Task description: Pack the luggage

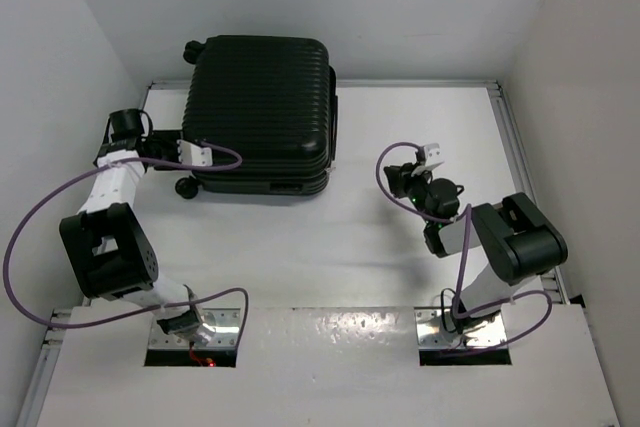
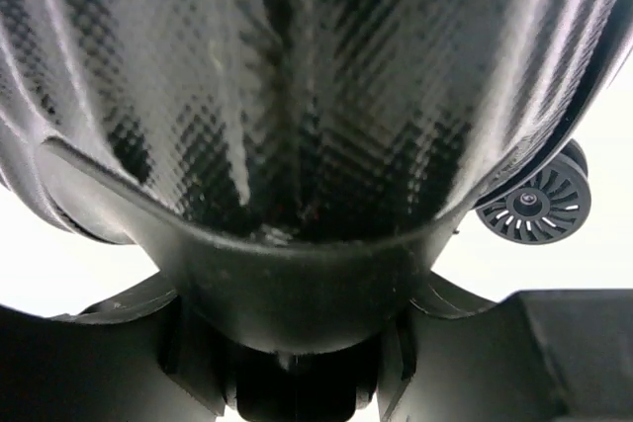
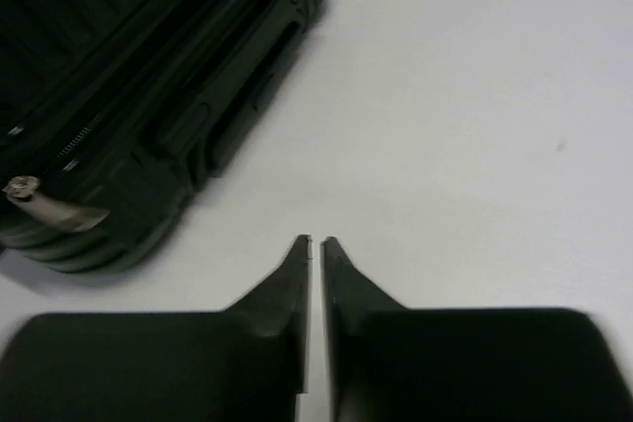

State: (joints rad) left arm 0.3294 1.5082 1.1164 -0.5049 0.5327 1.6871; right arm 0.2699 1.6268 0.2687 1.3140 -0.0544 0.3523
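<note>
One black ribbed luggage point(image 1: 262, 112), white table point(image 1: 400, 247)

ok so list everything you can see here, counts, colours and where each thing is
luggage: one, black, closed and lying flat at the far left of the table
wheels: two showing from above, black, at the luggage's left corners
zip pull: one, silvery, on the luggage's zip, in the right wrist view
table: one, white, under everything
cables: two, purple, one looped along each arm
left gripper: one, black, jaws apart against the luggage's left side, grip unclear
right gripper: one, black, shut, over bare table right of the luggage
</note>
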